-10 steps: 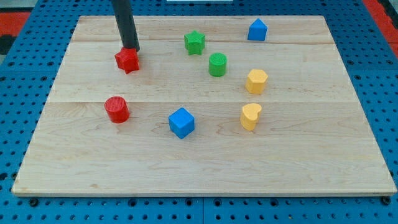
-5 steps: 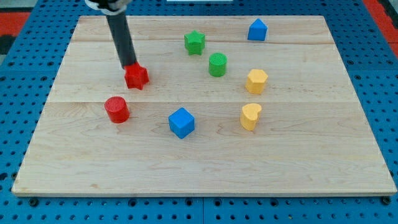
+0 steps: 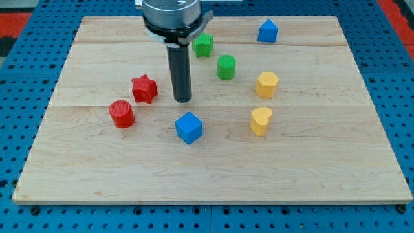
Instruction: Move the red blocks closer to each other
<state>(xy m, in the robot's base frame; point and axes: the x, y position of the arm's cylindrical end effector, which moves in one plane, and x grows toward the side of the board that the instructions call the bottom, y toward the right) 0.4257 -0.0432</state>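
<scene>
Camera view shows the two red blocks lying near each other on the left half of the wooden board (image 3: 77,162): the red star (image 3: 144,88) sits just up and to the right of the red cylinder (image 3: 121,114), with only a narrow strip of wood between them, so they are close but not touching. By that layout the task looks largely done; what may be left is a small nudge to close the remaining gap, if a tighter pairing is wanted. The arm has no gripper to open or close; it ends in a dark rod whose tip (image 3: 183,100) stands on the board just to the right of the red star, apart from it, and above the blue cube (image 3: 189,127). Toward the board's right side lie the green star (image 3: 203,44), green cylinder (image 3: 226,67), blue house-shaped block (image 3: 267,31), yellow hexagon (image 3: 266,84) and yellow heart (image 3: 261,121), all well clear of the red pair.
</scene>
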